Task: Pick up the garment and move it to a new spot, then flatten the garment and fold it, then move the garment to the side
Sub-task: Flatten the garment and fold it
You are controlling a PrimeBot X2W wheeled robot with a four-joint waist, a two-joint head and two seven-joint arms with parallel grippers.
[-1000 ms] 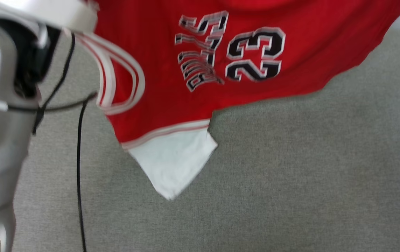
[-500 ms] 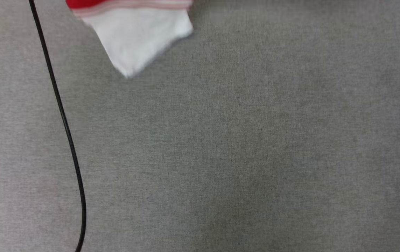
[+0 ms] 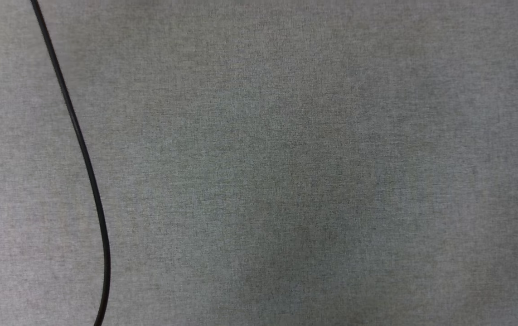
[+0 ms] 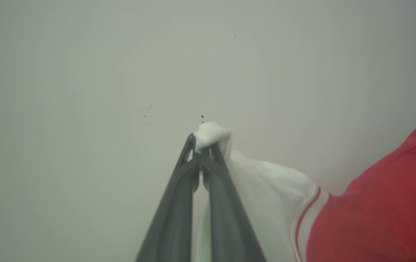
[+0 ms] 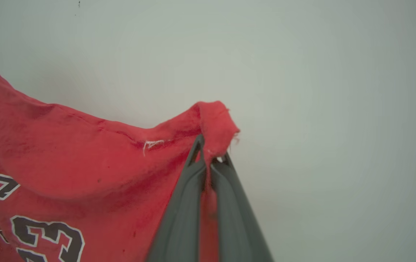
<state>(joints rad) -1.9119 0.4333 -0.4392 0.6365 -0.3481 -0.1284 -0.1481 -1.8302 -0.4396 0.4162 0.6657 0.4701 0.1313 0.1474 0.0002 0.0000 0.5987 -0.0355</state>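
Gripping a bright red soft-fabric garment (image 5: 84,163) (T-shirt, white short sleeves, black-and-white number print) at two points, against a pale plain backdrop (image 4: 84,72).

Left gripper (image 4: 202,143): long dark fingers pressed together, with a bunched tip of white sleeve pinched between them. The red-and-white striped seam hangs just beside it.

Right gripper (image 5: 210,150): fingers closed on a rolled nub of red cloth. It is some edge of the body, but which edge is hard to tell from this angle.

The garment hangs slung between the two holds.

Head view: grey woven fabric surface (image 3: 308,181), with a thin black cable (image 3: 87,167) curving down its left side.

Judgement: carry phase; the set-down in a new spot is not yet done.

Risks:
- Both holds are slight, with little cloth past the fingertips. A sharp swing, or the arms pulling apart, could slip a corner free and drop one side.
- Lowering near the cable could drape cloth over it and cause a snag during flattening.
- Mismatched holds, sleeve tip against body edge, would likely lay the garment down skewed, so it would need re-spreading before any fold.
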